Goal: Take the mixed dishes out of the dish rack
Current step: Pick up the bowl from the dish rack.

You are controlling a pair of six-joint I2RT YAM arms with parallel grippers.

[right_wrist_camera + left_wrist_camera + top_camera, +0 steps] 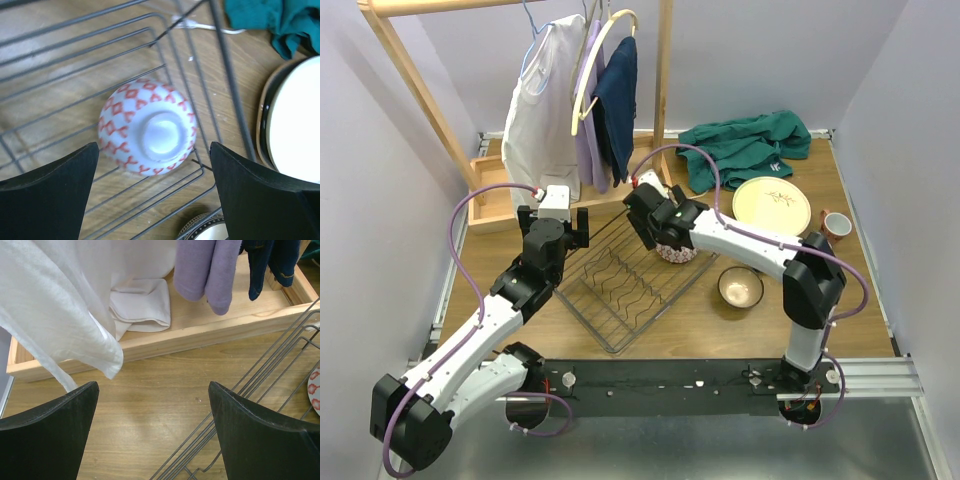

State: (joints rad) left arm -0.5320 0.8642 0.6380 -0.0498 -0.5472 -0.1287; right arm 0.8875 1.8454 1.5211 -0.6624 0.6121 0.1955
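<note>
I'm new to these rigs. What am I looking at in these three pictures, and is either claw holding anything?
Two robot arms stand at a table's near edge. The wide picture looks down from above; the other two come from cameras on each wrist. The left gripper is open over bare wood beside the dish rack. The right gripper is open above an upturned red-patterned bowl in the rack. Neither holds anything. A cream plate, red cup and dark-rimmed bowl sit outside on the table.
</note>
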